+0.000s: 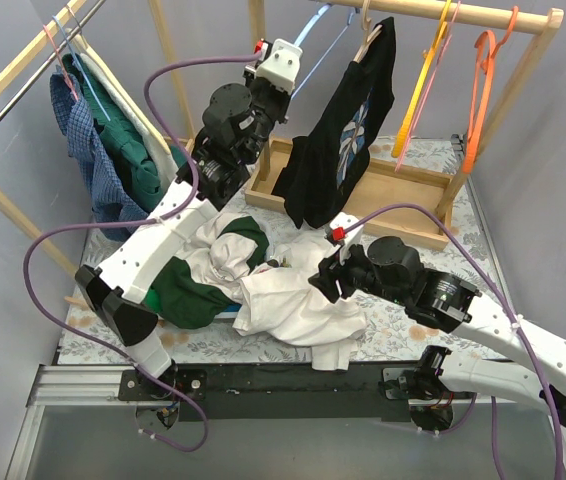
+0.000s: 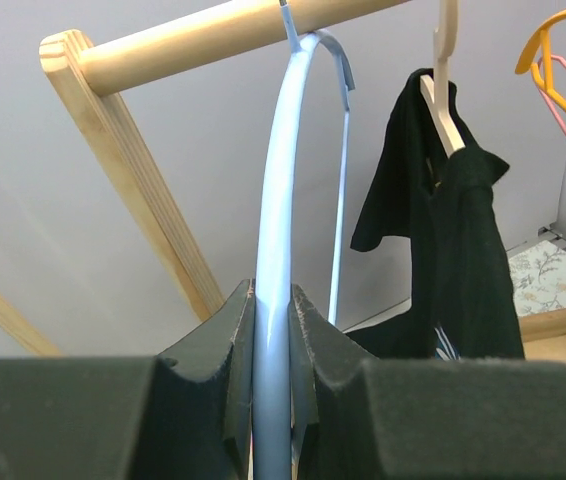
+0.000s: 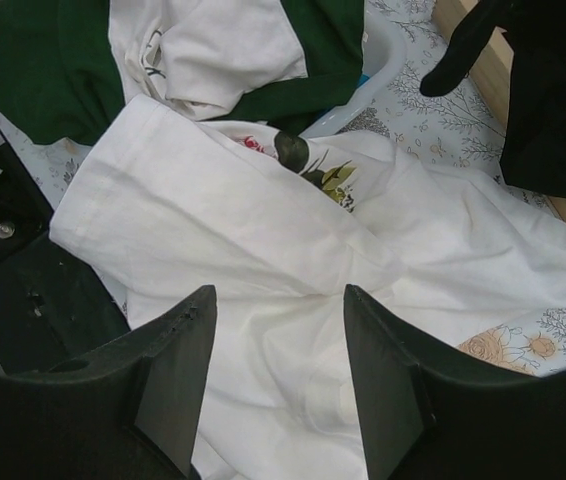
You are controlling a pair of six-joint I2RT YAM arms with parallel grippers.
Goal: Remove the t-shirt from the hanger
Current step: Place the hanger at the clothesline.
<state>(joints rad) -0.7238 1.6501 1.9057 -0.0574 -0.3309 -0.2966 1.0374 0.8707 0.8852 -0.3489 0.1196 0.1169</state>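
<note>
**Let the bare hanger settle on the rail before you let go**

Your left gripper (image 2: 271, 300) is pressed together on the thick shoulder arm of the blue hanger (image 2: 279, 150), which carries no cloth and has its hook over the wooden rail (image 2: 213, 30) above the far edge of the tabletop (image 1: 83, 345). The white t-shirt (image 3: 263, 250) lies crumpled by the near edge, about midway along it. It partly overlaps a green-and-white garment (image 1: 213, 270) toward the near-left. Your right gripper (image 3: 278, 300) hangs over the white t-shirt with its fingers spread and holds nothing.

From this the shirt looks already free, so the step in hand is most likely parting cleanly from the hanger.

- Check in the left wrist view that the hook sits fully over the rail, not perched on its tip.
- Open the fingers slowly. The plastic is thin and springy and may swing once released.
- Back the wrist straight away along the line of the hanger. A sideways pull could drag it along the rail toward the black t-shirt (image 1: 343, 140) on the pale hanger (image 2: 445, 70) just to its right.
- Keep the right arm low and quiet. A fold caught in those open fingers would lift the shirt off the table.
</note>
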